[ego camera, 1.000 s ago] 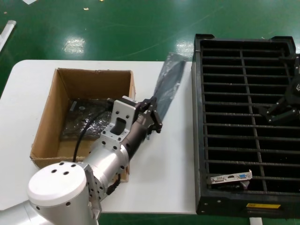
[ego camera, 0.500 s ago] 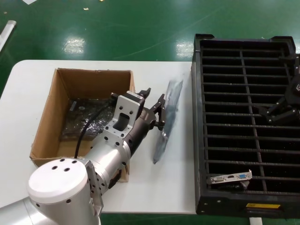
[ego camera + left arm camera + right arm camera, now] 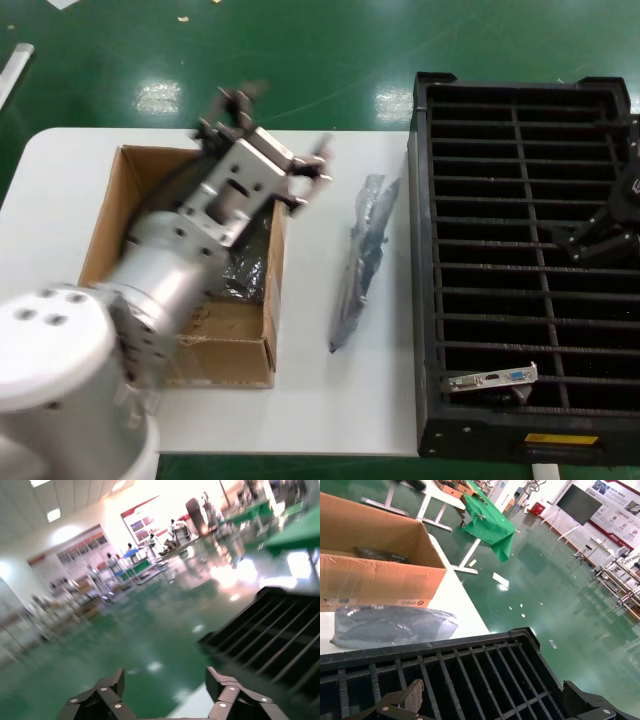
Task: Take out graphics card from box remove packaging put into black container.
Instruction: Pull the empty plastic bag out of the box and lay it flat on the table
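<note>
1. Since the earlier frames, the left end effector [image 3: 262, 140] had let go of the packaging [image 3: 360, 262] and swung up and back over the far edge of the box [image 3: 215, 345]; the packaging, formerly held upright, now stood on its edge on the surface [image 3: 330, 400] between the box and the black container [image 3: 520, 270].
2. One graphics card [image 3: 493, 379] stood in a near slot of the black container, bracket showing. Dark wrapped material remained inside the box, so the step in hand was judged to be reaching in for another bagged card.
3. To do it well, the left end effector should descend squarely over the bagged item, clear of the cardboard walls, and pinch the bag's edge firmly.
4. Left end effector: fingers [image 3: 107, 692] partly open, empty, touching nothing.
5. Right end effector [image 3: 598, 232]: hovering over the black container, pads [image 3: 412, 692] well apart, holding nothing.
</note>
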Robot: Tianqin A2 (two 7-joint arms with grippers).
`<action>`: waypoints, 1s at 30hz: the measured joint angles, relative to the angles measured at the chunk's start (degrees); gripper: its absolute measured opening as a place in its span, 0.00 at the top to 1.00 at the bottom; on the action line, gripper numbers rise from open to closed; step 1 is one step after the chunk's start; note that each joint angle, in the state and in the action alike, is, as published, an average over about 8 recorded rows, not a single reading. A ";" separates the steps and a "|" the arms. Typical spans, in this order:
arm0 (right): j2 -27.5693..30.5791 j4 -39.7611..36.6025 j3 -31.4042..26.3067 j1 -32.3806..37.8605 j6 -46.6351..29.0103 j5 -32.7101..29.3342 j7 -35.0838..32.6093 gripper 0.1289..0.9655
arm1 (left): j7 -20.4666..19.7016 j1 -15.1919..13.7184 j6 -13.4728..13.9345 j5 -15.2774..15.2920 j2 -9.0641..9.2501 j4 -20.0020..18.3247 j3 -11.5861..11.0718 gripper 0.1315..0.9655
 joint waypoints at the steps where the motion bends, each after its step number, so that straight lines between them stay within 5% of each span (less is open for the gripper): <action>1: 0.00 0.00 0.00 0.00 0.00 0.00 0.00 0.00 | 2.46 -0.47 -0.97 0.04 -0.96 -0.98 0.00 0.63; 8: 0.00 0.00 0.00 0.00 0.00 0.00 0.00 0.00 | 20.41 -1.26 -6.45 2.06 -6.82 -5.37 0.00 0.40; 12: -0.29 0.23 0.20 -0.60 0.60 0.26 -0.07 0.00 | 24.76 -0.10 -7.03 3.53 -7.59 -5.72 -0.81 0.32; 17: -1.26 1.01 0.88 -2.62 2.64 1.16 -0.30 0.00 | 21.69 2.23 -4.91 5.72 -6.07 -4.81 -3.54 0.19; 30: -5.08 4.07 3.58 -10.63 10.67 4.70 -1.22 0.00 | 11.06 11.57 3.18 14.18 -0.24 -1.33 -14.36 0.03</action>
